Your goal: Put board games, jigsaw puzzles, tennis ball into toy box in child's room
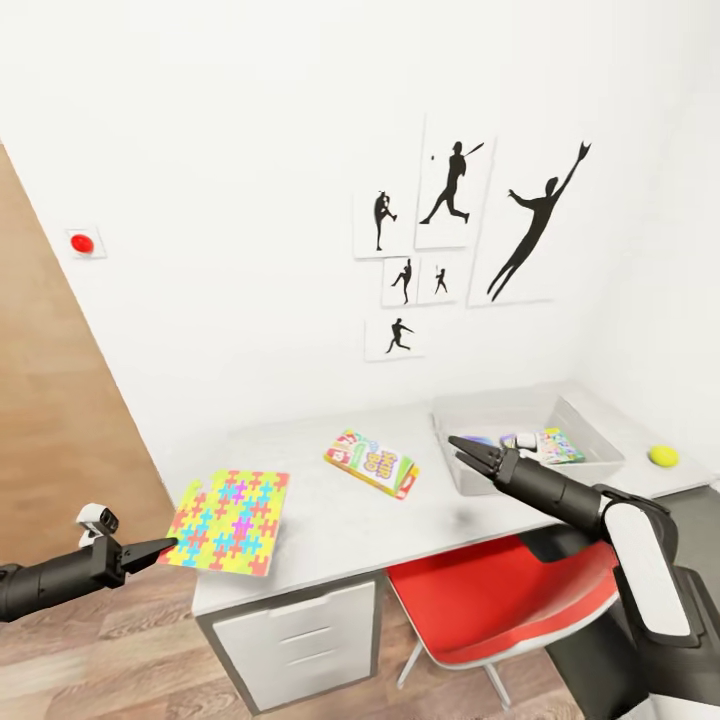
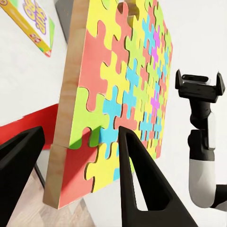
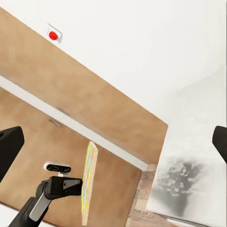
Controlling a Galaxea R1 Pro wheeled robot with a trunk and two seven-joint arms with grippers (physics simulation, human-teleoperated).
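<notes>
i am at the pick-up of a jigsaw puzzle [image 1: 228,521], which is already lifted and held in the air over the near left end of the table [image 1: 330,520]. the left gripper [image 1: 158,547] is at its near corner; in the left wrist view its fingers [image 2: 142,189] stand spread to either side of the puzzle's edge, with the board between them, so i judge the grasp made. the left arm reaches in low and roughly level from beyond the table end.

the right gripper [image 1: 470,452] hovers with its jaws apart and nothing between them, at the near wall of the toy box [image 1: 590,425], forearm sloping up from the lower right. the toy box sits at the far right of the table with some toys already inside. a board game [image 1: 371,463] lies mid-table, and the tennis ball [image 1: 662,456] rests on the table just right of the toy box.

next, i judge, the left fingers must keep hold of the lifted board and carry it across to the toy box.
</notes>
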